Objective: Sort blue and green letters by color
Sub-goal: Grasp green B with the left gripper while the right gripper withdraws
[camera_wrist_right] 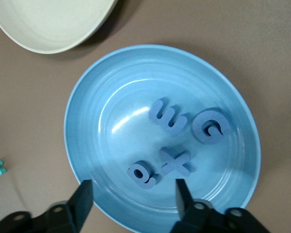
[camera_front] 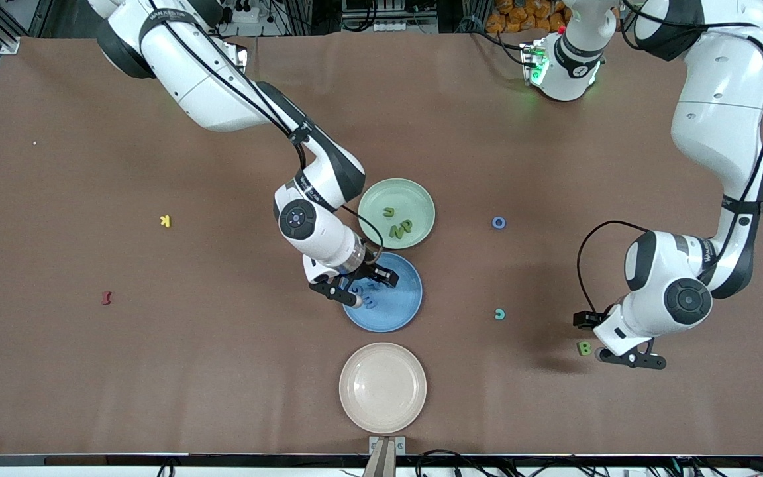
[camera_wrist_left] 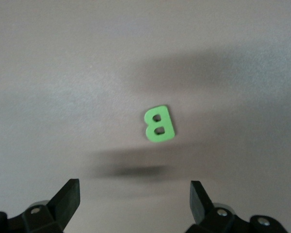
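Small chunky green letter B (camera_wrist_left: 159,124) lies flat on brown table (camera_front: 156,371) at left arm's end. Left gripper (camera_wrist_left: 135,196) held over it, fingers spread, empty; B seen centred ahead of gap. Right gripper (camera_wrist_right: 134,199) spread, empty, over blue plate (camera_wrist_right: 82,126).

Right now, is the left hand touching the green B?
Apart. In the left wrist view the green B lies flat on the table, with bare surface between it and both open fingers of the left hand.

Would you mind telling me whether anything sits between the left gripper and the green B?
Nothing visible does. The left gripper hangs open over the green B, which lies alone on the bare table, nothing touching it.
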Robot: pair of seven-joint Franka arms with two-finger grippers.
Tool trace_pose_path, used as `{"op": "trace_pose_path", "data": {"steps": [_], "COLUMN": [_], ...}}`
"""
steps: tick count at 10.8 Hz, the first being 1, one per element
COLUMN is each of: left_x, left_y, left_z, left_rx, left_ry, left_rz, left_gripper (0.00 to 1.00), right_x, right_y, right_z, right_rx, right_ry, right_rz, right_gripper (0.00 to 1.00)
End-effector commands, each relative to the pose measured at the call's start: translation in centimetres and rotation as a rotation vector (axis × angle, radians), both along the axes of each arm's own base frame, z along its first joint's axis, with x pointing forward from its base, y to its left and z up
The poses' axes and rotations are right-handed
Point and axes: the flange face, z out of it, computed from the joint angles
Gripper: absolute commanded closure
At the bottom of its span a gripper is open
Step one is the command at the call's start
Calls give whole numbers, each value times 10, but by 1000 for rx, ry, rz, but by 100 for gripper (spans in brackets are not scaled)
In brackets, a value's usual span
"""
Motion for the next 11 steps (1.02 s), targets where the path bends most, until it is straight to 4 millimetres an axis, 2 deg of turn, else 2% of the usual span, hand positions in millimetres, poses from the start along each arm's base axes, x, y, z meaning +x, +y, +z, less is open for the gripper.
{"op": "trace_pose_path", "data": {"steps": [1,3,5,7,8,10,11], "left_x": [20,27,29,28,30,29,30], "left_y": [-6,-16,-18,-36,-35,-37,-31], "left_z": [-14,-24,-19,-15,-5,-9,-7], "left_rx": [-29,-45,-47,-51,-52,-54,-55], "left_ry": [-42,-83,-101,-110,-120,-116,-117], "left_rz": [-22,-34,-34,-46,-43,-44,-36], "left_gripper": [0,0,0,0,0,0,0], "right_x": [12,17,17,11,10,4,1], "right_y": [-12,-33,-64,-108,-131,-185,-216], "right_z": [40,81,130,183,212,269,290], "right_rx": [2,-74,-141,-196,-219,-265,-290], "right_ry": [-30,-32,-58,-104,-93,-83,-70], "right_rz": [-16,73,187,282,320,426,455], "right_gripper": [0,0,0,0,0,0,0]}}
